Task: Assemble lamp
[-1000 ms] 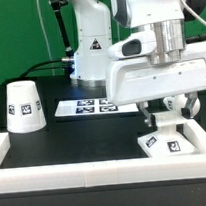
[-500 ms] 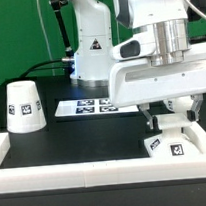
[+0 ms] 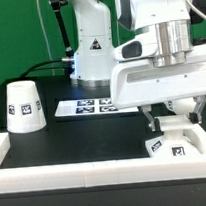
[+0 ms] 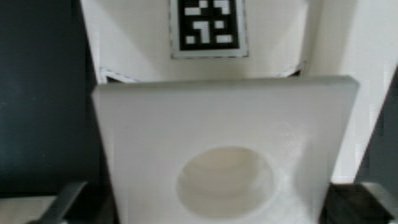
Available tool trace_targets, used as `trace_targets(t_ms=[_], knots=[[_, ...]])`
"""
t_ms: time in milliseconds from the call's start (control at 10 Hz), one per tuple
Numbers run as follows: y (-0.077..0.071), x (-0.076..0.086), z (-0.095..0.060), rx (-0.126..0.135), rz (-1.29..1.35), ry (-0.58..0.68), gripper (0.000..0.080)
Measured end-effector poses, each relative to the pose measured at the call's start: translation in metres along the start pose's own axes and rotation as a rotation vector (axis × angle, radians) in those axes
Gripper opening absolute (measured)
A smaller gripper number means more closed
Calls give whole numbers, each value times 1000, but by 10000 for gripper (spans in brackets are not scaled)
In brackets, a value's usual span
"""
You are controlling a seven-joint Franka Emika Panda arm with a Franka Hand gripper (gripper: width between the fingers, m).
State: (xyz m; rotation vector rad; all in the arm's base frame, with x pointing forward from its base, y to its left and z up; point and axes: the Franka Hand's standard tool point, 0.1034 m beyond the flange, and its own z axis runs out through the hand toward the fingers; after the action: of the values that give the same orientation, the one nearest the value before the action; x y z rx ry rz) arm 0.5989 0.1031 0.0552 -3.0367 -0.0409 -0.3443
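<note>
Nearest the camera, a smooth white wall [image 3: 87,174] borders the matte black table [image 3: 84,138]. Just behind it, towards the exterior view's right, lies the flat square lamp base [image 3: 170,146], matte white plastic with square tags and a round socket hollow. The gripper [image 3: 170,122] hangs over the base with its jaws spread to the base's sides; whether they pinch it cannot be told. Farther left stands the tapered shade [image 3: 24,105], upright and tagged. The thin marker board [image 3: 86,107] lies beyond.
</note>
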Motion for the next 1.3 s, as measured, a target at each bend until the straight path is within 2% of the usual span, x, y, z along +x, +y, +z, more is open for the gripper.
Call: trace_targets(t_ms=[100,200,300,500,700,900,1100,1200,1300], knots=[[-1,0,-1,1,-6,0,597],[-1,1,-5,1,-11,3,682],[-1,-3,-8,0,-14,1,694],[2,-22,-14,-4,-11,-7,699],[3,-46,-30,-9,-13,-24,698],[-8,-72,-48,-9,-9,-36,698],[-28,-91,-54,-1,-30,-48,698],[-37,-95,-53,3,-43,-53,698],[-37,-95,-53,3,-53,-53,698]])
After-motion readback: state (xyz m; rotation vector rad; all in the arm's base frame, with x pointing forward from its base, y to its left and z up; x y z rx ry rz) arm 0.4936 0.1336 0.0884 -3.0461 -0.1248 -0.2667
